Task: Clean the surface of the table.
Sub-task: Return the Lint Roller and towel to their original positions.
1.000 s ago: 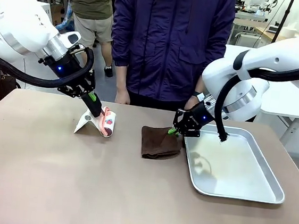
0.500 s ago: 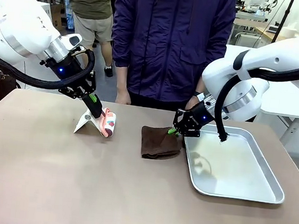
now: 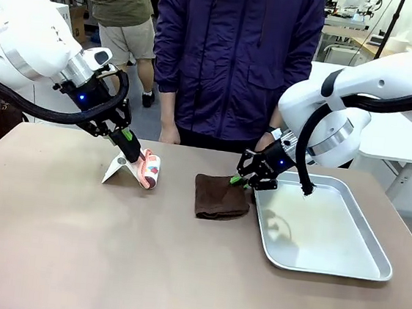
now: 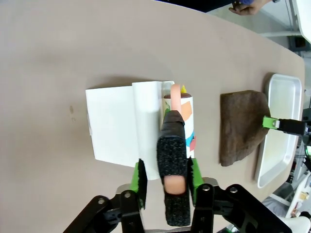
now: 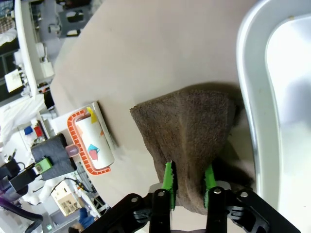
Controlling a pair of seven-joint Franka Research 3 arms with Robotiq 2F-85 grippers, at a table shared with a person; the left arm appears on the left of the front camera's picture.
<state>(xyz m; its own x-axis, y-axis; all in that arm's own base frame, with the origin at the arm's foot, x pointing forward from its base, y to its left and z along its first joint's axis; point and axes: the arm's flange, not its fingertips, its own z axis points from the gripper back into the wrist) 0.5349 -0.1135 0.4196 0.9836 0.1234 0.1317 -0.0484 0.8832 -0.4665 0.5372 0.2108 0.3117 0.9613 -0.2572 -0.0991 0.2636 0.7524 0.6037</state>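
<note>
The brownish-tan table carries a lint roller with a patterned roll, resting on a white sheet. My left gripper is open around the roller's dark handle, its green pads on either side of it. A folded brown cloth lies at the table's middle, beside the tray. My right gripper is shut on the cloth's right edge, pinching the fabric between its green fingers.
A shallow silver tray sits on the right of the table, its rim touching the cloth's side. A person in a dark jacket stands at the far edge, hands hanging near the table. The near half of the table is bare.
My left arm has barely moved and the roller has stayed where it was. The right gripper and the cloth have hardly moved.
</note>
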